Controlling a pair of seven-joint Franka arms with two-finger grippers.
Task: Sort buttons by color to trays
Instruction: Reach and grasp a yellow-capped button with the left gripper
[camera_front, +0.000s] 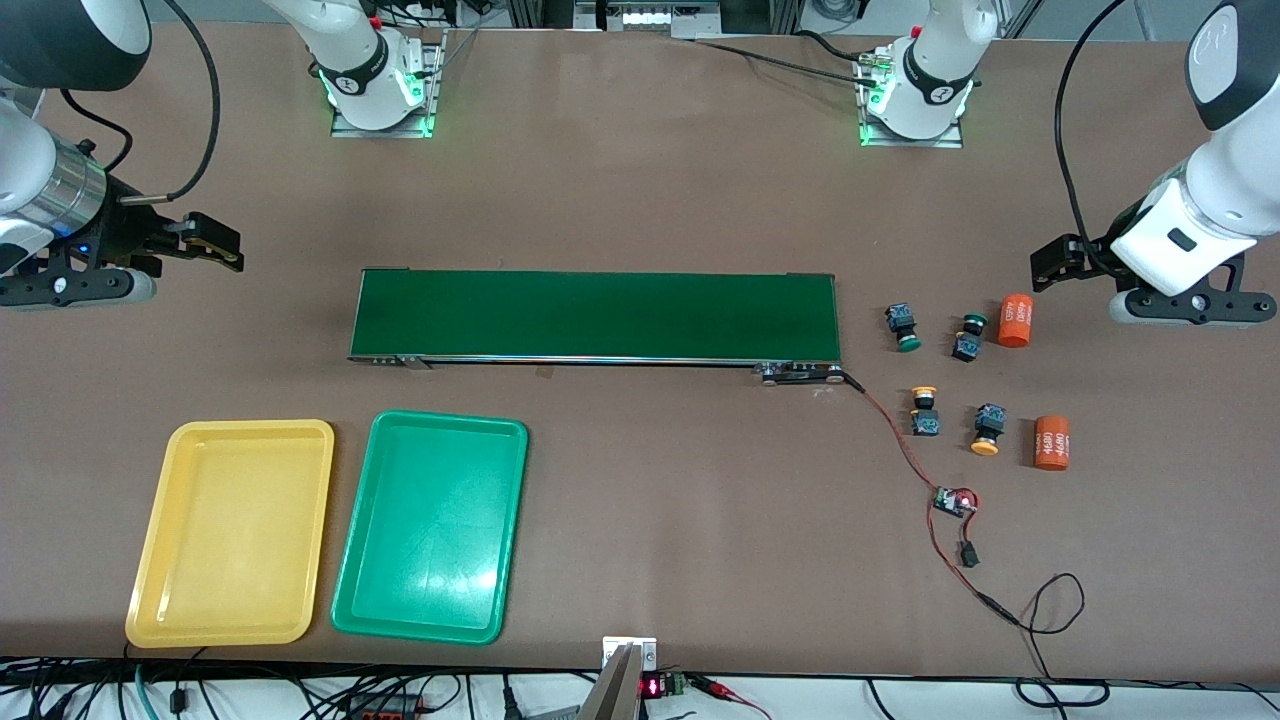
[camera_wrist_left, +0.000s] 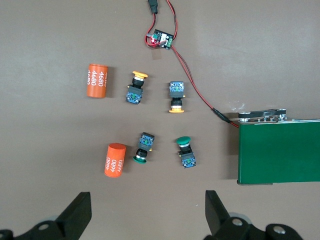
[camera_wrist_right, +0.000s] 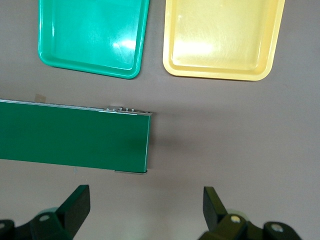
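Observation:
Two green-capped buttons (camera_front: 904, 328) (camera_front: 969, 337) lie toward the left arm's end of the table. Two yellow-orange-capped buttons (camera_front: 924, 410) (camera_front: 988, 429) lie nearer the front camera. My left gripper (camera_front: 1055, 265) (camera_wrist_left: 147, 200) hangs open and empty in the air beside them; its wrist view shows the green pair (camera_wrist_left: 142, 148) (camera_wrist_left: 186, 151) and the yellow pair (camera_wrist_left: 135, 87) (camera_wrist_left: 176, 96). The yellow tray (camera_front: 232, 530) (camera_wrist_right: 222, 37) and green tray (camera_front: 432, 525) (camera_wrist_right: 92, 35) sit empty side by side. Over the table's right-arm end my right gripper (camera_front: 210, 242) (camera_wrist_right: 145, 194) is open and empty.
A long dark-green conveyor belt (camera_front: 595, 315) (camera_wrist_left: 280, 150) (camera_wrist_right: 75, 135) lies across the middle. Two orange cylinders printed 4680 (camera_front: 1016, 320) (camera_front: 1051, 442) flank the buttons. A small circuit board (camera_front: 953, 502) with red and black wires trails from the belt toward the table's front edge.

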